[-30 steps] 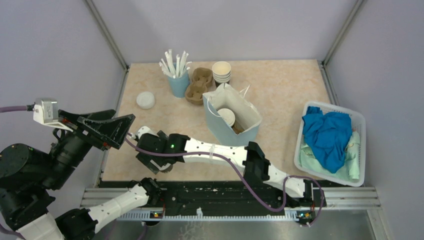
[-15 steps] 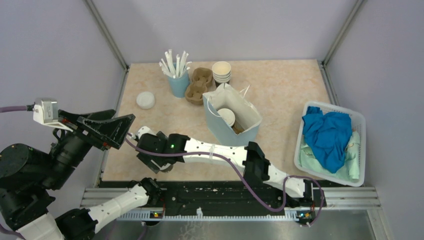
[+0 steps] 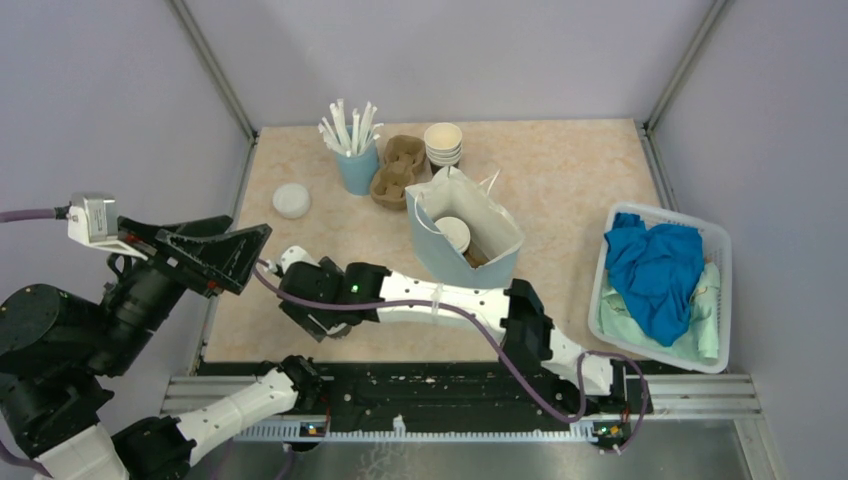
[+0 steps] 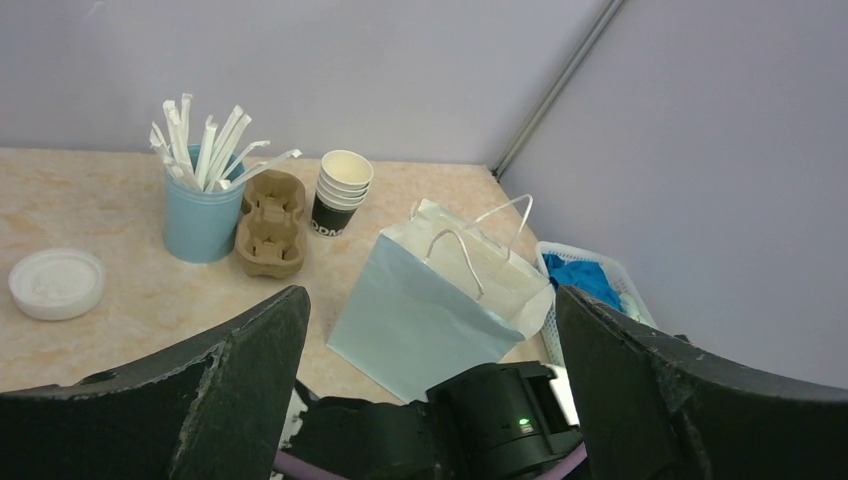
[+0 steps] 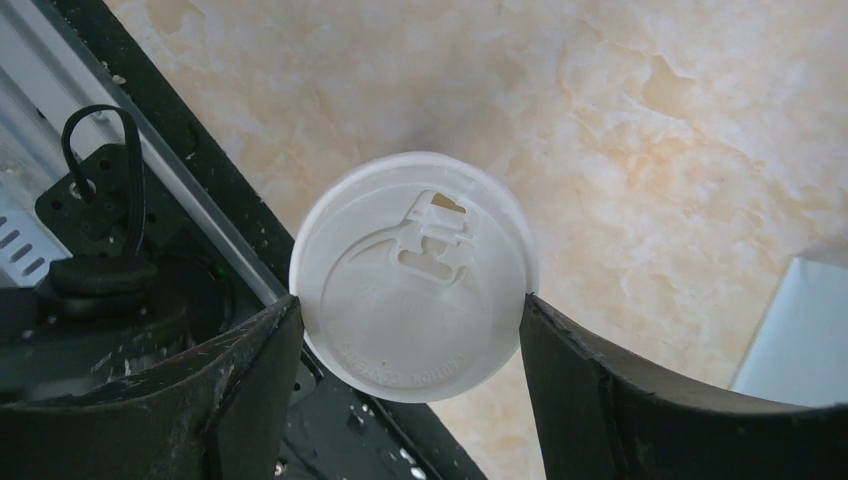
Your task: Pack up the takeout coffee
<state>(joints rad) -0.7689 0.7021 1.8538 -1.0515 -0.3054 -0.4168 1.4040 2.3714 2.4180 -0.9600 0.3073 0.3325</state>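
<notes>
Coffee cup [image 5: 415, 292] shows from above as a round white lid with a sip tab. It is at the near edge of the surface [image 3: 560, 180], toward the near-left corner, and just short of the black rail [image 5: 190, 170] there. The right gripper [image 5: 412, 330] pinches it, one finger on each side under the lid's rim. The brown body is hidden, and I cannot tell whether it rests on the surface or is lifted. Faint raised lettering on the lid is too weak to read.

The left gripper [image 4: 428, 305] hangs above the left edge with its fingers spread wide and nothing between them.

A light blue paper bag [image 3: 440, 262] with white handles stands open mid-surface. A round pale top [image 3: 452, 233] shows inside it, but lid or bare rim cannot be told.

Toward the far edge are a brown pulp carrier [image 3: 397, 170], a blue holder of white straws [image 3: 357, 168] and a stack of cups [image 3: 443, 143]. The stack's dark side bears white letters, cut off and not surely readable. A loose white lid [image 3: 291, 200] lies near the left edge.

A white basket [image 3: 720, 300] at the right edge holds a blue cloth [image 3: 655, 270].

The surface is beige with a marbled look, and plain lilac-grey walls [image 3: 480, 50] enclose it, with metal posts at the far corners.
</notes>
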